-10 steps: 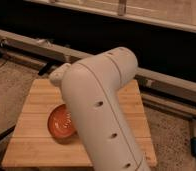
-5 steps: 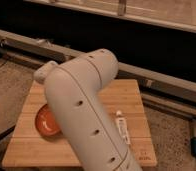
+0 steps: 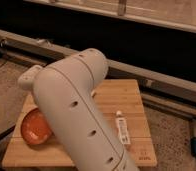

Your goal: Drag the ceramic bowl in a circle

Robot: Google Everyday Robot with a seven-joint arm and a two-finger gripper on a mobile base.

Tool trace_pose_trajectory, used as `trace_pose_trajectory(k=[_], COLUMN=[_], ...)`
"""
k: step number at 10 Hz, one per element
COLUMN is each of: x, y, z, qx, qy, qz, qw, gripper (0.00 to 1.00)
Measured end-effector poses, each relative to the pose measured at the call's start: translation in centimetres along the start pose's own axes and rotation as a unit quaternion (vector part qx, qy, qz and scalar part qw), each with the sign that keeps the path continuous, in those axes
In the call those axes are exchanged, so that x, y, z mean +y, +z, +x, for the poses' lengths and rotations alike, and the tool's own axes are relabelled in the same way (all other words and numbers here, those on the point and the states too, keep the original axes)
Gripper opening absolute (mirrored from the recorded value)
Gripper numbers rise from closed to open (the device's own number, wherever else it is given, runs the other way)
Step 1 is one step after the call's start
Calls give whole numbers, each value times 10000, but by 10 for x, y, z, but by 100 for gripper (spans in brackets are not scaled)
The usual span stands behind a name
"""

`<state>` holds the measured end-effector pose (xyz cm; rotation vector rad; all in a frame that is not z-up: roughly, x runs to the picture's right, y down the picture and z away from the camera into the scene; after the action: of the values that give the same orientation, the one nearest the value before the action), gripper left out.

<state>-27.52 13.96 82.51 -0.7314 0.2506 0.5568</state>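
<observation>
My bulky white arm (image 3: pixel 76 107) slants across the view and hides my gripper behind it, low on the left. The fingers are closed tight, but on what I cannot tell. The round orange-red glazed ceramic bowl (image 3: pixel 35 126) sits on the left part of the pale wooden cutting board (image 3: pixel 116 97), half covered by the arm. A flat white tube (image 3: pixel 122 129) lies toward the board's right, well apart from the bowl.
</observation>
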Motion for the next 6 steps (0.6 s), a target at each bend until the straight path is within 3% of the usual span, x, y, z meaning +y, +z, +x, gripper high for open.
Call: trace_pose_trajectory(k=[3,6], x=[39,33], y=[-6,1], z=[15,58], qx=[-78,160], qy=[-316,-394], qz=[-336,-412], qw=[9989,9982], gripper=[0,0])
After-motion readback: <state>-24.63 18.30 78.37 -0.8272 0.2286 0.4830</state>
